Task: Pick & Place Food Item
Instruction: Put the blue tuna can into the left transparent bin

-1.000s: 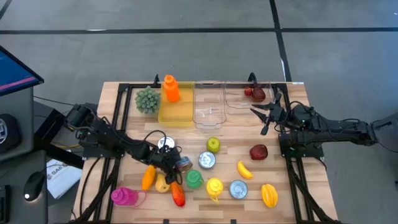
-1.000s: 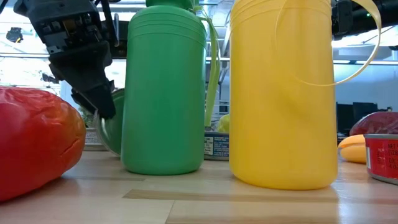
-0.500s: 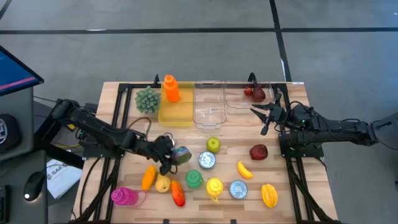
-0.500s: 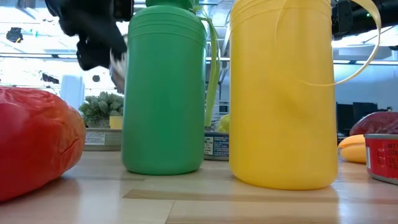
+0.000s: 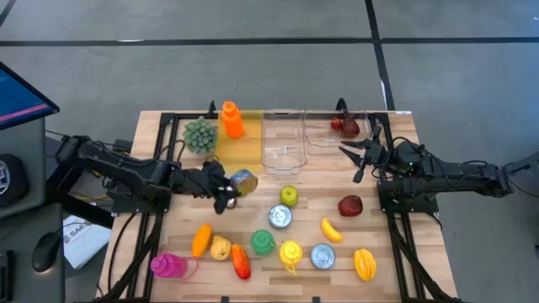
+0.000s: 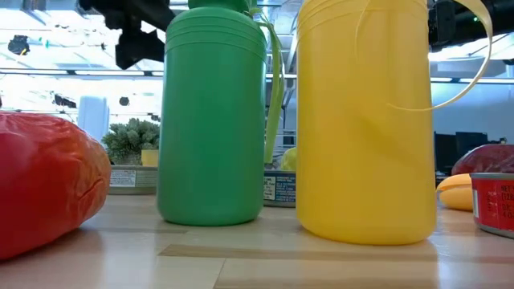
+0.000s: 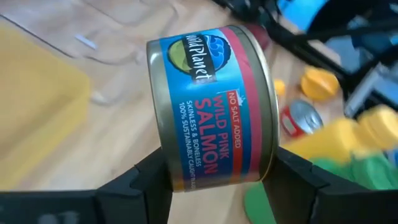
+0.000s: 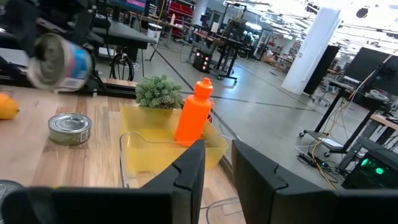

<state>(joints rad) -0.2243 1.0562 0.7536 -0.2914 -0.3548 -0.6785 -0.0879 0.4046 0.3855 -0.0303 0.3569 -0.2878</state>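
Observation:
A salmon can (image 7: 211, 106) with a blue and red label hangs above the table, just near of the yellow bin (image 5: 238, 150). My left gripper (image 5: 229, 190) is shut on it. The right wrist view shows the can (image 8: 59, 59) in the air, on its side. In the low view only my left gripper's dark body (image 6: 132, 32) shows, at the top left, and the can is hidden. My right gripper (image 5: 358, 162) waits above the table's right part, open, with nothing between its fingers (image 8: 189, 168). My left gripper pinches the can between its two fingers (image 7: 152, 180), one on each of the can's two flat ends (image 7: 273, 155). The curved label wall faces the wrist. The fingers come slanting down from the table's left. The can lies on its side, lifted clear of the table.
At the far edge stand an orange bottle (image 5: 231, 119) in the yellow bin, a green leafy item (image 5: 200, 135) and clear bins (image 5: 283, 145). Two more cans (image 5: 280, 216), a green bottle (image 5: 263, 243), a yellow bottle (image 5: 290, 252) and several fruits and vegetables fill the near half.
My left gripper has risen with the can, drawn back from the cluster of items at the near middle and gone toward the far edge and the yellow bin. It has tipped closer to level. The can has gone from near the table top to well clear of it.

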